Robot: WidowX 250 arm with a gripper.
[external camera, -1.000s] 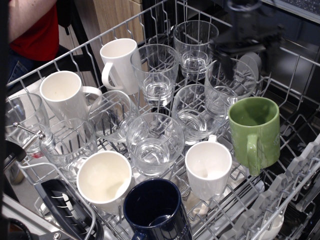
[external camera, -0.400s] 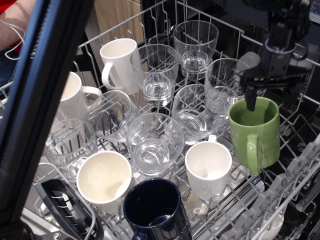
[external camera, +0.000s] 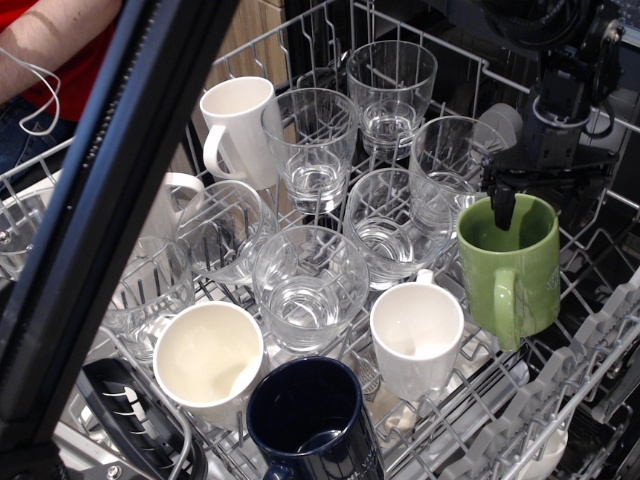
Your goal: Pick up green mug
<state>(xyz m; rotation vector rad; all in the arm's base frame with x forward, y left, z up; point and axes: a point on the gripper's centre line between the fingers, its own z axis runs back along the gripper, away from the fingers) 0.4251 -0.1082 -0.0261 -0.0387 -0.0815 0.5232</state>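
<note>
observation.image: end effector [external camera: 545,195] straddles green mug [external camera: 510,268] rim, near rack edge.

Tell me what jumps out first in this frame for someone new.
A wide dark bar cuts diagonally across the left side, close to the lens, hiding part of the rack. On the right, the green mug stands out among clear glasses and white mugs, with the black end effector at its rim, one finger reaching into the mug. A navy mug sits at the bottom centre.
</note>
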